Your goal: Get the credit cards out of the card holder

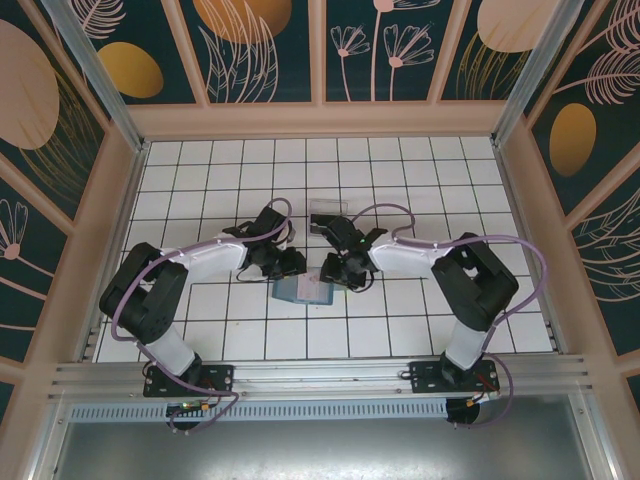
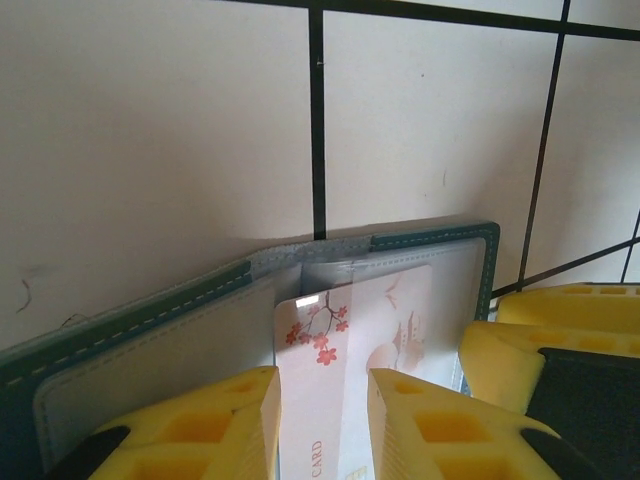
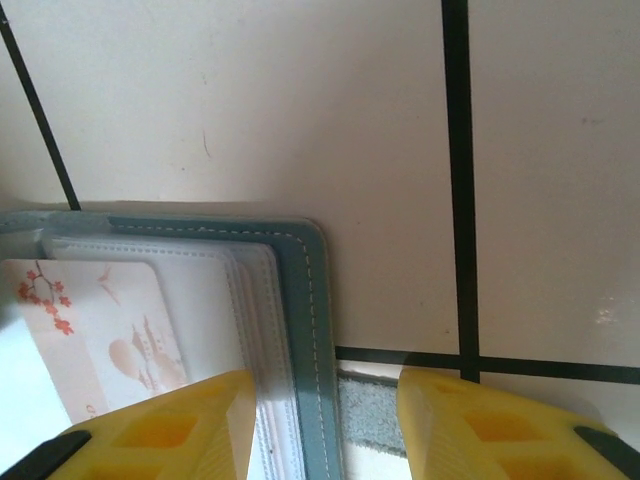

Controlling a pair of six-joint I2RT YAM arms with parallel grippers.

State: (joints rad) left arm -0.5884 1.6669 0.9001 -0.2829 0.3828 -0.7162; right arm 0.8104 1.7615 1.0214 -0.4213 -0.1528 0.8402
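Lining up the pull: the left gripper (image 2: 322, 420), spread at the card holder's (image 2: 150, 310) ten o'clock, straddles the blossom-printed credit card (image 2: 350, 320), the right gripper (image 3: 325, 420) spread at two o'clock; next likely needs a pinch and slide.

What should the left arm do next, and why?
Probably close the left tool on the pale rectangular card with pink blossoms and slide it out: its open yellow fingers straddle the card, which lies in the teal-blue bifold card holder.
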